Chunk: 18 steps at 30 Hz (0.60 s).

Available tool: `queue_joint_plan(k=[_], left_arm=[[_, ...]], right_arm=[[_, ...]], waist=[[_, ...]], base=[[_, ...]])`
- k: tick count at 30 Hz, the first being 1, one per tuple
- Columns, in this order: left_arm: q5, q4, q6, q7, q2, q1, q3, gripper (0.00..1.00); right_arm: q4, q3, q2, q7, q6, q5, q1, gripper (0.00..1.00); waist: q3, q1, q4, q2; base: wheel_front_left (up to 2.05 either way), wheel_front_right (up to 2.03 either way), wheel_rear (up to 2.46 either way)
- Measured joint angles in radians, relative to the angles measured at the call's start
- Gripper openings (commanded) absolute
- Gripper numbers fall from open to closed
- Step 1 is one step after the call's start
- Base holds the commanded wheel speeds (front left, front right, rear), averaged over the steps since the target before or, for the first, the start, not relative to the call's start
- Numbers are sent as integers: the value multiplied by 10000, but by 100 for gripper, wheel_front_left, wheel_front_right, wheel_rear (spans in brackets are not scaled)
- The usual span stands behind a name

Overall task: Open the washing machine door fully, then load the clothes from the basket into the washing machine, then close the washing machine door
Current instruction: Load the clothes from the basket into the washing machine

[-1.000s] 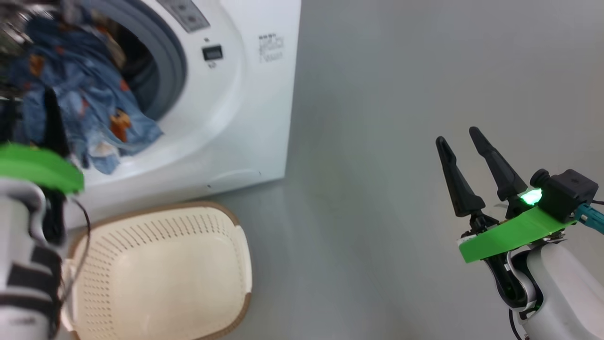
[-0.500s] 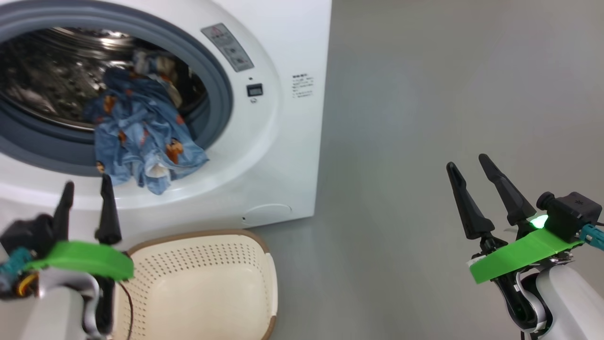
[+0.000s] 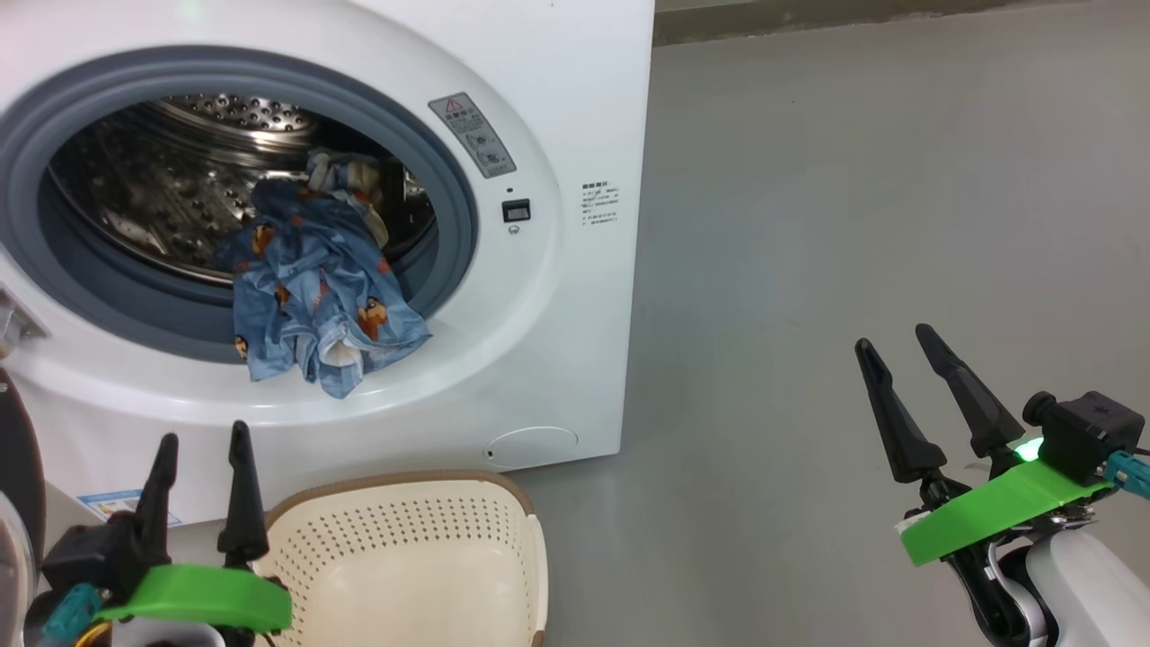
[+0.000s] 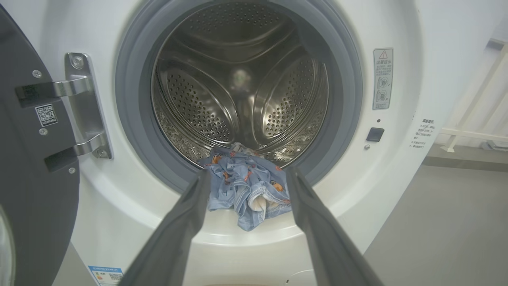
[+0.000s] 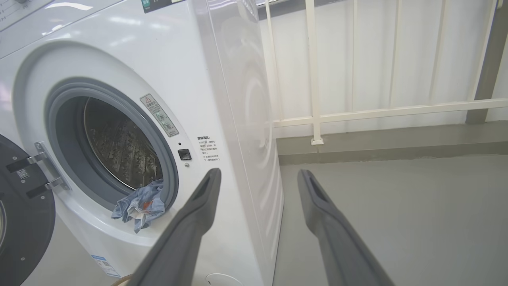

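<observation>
Right, status. My left end effector [image 3: 203, 431] is spread wide with nothing between the fingers. It sits tips up, low in front of the washing machine [image 3: 575, 108] and just left of the basket [image 3: 395, 479]. My right end effector [image 3: 893, 335] is spread too and holds nothing. It hangs over grey floor [image 3: 809, 225], well apart from the machine's right side edge.

The door [image 4: 24, 178] is swung out to the left on its steel hinge [image 4: 85, 103]. Its dark inner face sits at the left border of the left wrist view, off the opening.

The clothes [image 3: 314, 305] are a blue bundle at the lower right of the drum [image 4: 238, 79] mouth, half in. The back part lies inside; the front part hangs over the grey gasket [image 3: 454, 225] lip onto the white front ring. A cream bit shows at the top of the heap and at the hanging hem. In the left wrist view the bundle sits between my two fingers, ahead of the tips, not touching.

The basket stands on the floor just in front of the machine's lower front.

For room to move, there is open floor right of the machine, running back to a white railing [image 5: 313, 79] at the wall.
</observation>
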Motion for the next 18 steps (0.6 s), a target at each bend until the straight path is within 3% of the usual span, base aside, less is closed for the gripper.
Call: queue_joint_plan(k=[18], left_arm=[[173, -773, 211, 0, -82, 642, 42, 100]], right_arm=[[12, -21, 12, 0, 0, 0, 166, 100]], waist=[[-103, 1, 34, 0]], base=[[0, 0, 0]])
